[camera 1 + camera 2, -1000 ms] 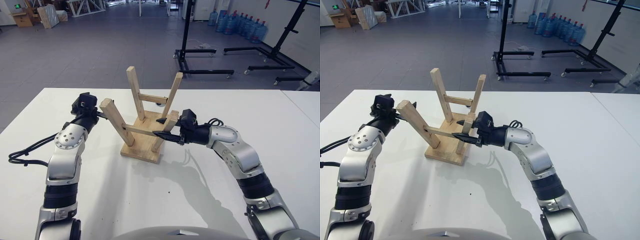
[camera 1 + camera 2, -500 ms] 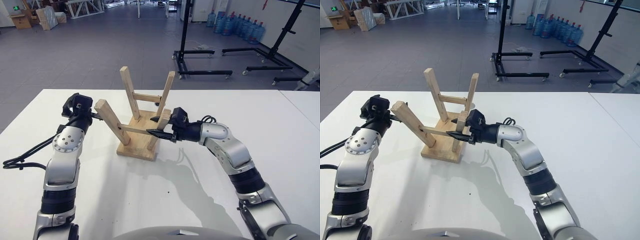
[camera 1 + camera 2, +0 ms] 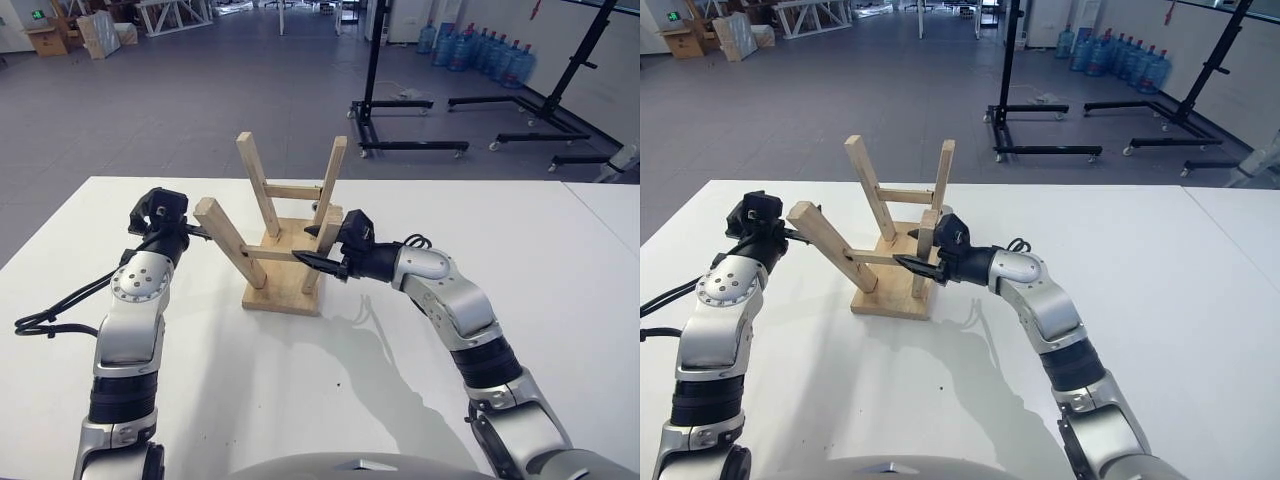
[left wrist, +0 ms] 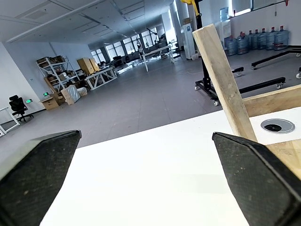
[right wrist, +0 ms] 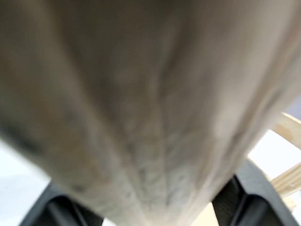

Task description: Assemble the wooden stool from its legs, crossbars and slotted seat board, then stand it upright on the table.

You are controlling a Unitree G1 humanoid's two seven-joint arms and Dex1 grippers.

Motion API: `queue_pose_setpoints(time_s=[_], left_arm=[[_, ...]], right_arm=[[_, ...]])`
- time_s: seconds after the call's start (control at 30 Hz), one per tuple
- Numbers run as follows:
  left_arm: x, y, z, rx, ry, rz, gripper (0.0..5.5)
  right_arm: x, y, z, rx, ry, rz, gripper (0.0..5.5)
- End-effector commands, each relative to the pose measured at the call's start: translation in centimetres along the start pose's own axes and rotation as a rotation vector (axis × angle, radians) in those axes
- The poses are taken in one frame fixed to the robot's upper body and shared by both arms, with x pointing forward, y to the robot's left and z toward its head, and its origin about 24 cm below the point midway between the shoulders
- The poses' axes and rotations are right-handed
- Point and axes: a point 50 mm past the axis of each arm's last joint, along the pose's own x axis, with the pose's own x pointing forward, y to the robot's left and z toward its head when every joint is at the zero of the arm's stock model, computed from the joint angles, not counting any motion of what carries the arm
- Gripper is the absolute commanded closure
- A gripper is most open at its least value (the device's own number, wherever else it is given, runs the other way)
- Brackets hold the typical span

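Observation:
The wooden stool lies upside down on the white table (image 3: 560, 260), its seat board (image 3: 285, 292) flat and its legs pointing up. The two far legs (image 3: 252, 180) are joined by a crossbar (image 3: 293, 192). My right gripper (image 3: 320, 248) is shut on the near right leg (image 3: 325, 235), whose wood (image 5: 141, 94) sits right against the right wrist camera. A lower crossbar (image 3: 272, 255) links that leg to the near left leg (image 3: 228, 240). My left gripper (image 3: 192, 232) stands open just beside the top of that leg, its pads (image 4: 33, 174) wide apart with nothing between them.
A black cable (image 3: 50, 315) trails over the table's left side. Behind the table, on the floor, stand black wheeled frames (image 3: 410, 140) and several water bottles (image 3: 485, 50). Another table's corner (image 3: 615, 205) shows at the right.
My right gripper has shifted a little to the left with the near right leg, and the stool has turned slightly with it. The left arm has hardly moved.

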Motion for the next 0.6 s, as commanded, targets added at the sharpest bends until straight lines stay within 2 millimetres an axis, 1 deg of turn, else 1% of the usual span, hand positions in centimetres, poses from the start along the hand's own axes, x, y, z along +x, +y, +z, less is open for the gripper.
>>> queue_pose_setpoints(time_s=[0.03,0.13,0.23,0.3,0.4,0.53,0.6], left_arm=[[0.4,-3.4,-0.6,-0.042,0.009,-0.168,0.1],[0.8,-2.8,-0.7,-0.027,0.015,-0.136,0.1],[1.2,-1.7,-0.4,-0.015,0.006,-0.103,0.1],[1.4,-0.8,-0.2,-0.01,0.0,-0.071,0.1],[1.7,1.1,-0.3,-0.022,0.007,-0.034,0.1],[1.6,2.9,-0.2,-0.026,0.004,0.001,0.1],[1.4,4.6,-0.2,0.014,0.014,0.044,0.1]], right_arm=[[1.8,1.3,0.0,0.023,0.005,0.079,2.05],[1.7,1.1,0.0,0.016,0.006,0.087,1.56],[1.1,0.7,-0.5,0.015,0.021,0.071,1.05],[0.4,0.4,-0.9,0.017,0.026,0.054,1.01],[-1.4,0.2,-1.7,0.036,0.037,0.032,1.01],[-3.5,-0.4,-2.6,0.076,0.041,-0.021,1.01],[-4.8,-0.9,-2.7,0.091,0.032,-0.048,1.01]])
